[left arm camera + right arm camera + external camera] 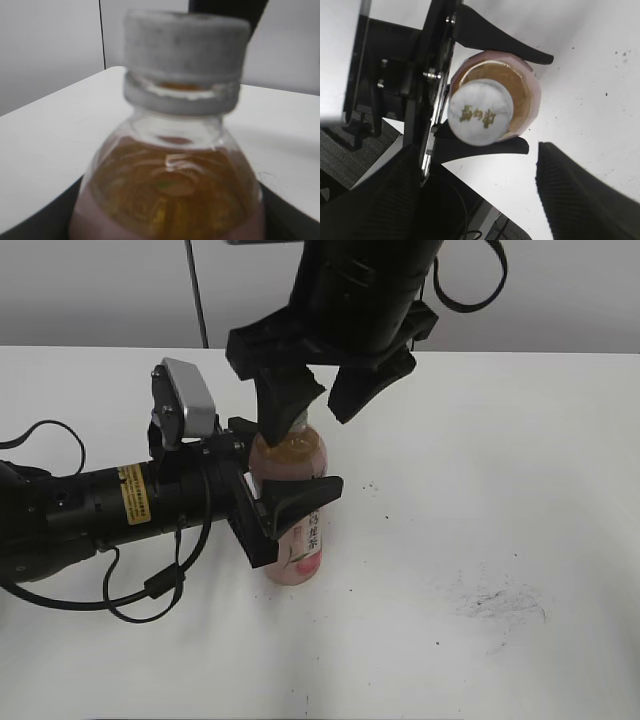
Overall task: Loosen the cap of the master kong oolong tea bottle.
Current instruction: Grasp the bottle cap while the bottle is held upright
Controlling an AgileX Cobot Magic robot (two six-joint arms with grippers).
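The master kong oolong tea bottle (296, 540) stands upright on the white table, amber tea inside and a pink label low down. My left gripper (287, 492) comes in from the left and is shut on the bottle's body, one black finger in front and one behind. The left wrist view looks up the bottle (170, 190) at the white cap (186, 50). My right gripper (310, 415) hangs open just above the bottle top, its left finger hiding the cap in the exterior view. From the right wrist, the cap (480, 113) with its dark mark lies beyond my open fingers (580, 195), untouched.
The white table (500, 490) stretches to the right, with a dark scuff mark (500, 602) near the front right. The left arm's body and its cables (150, 590) lie across the table's left side. A grey wall stands behind.
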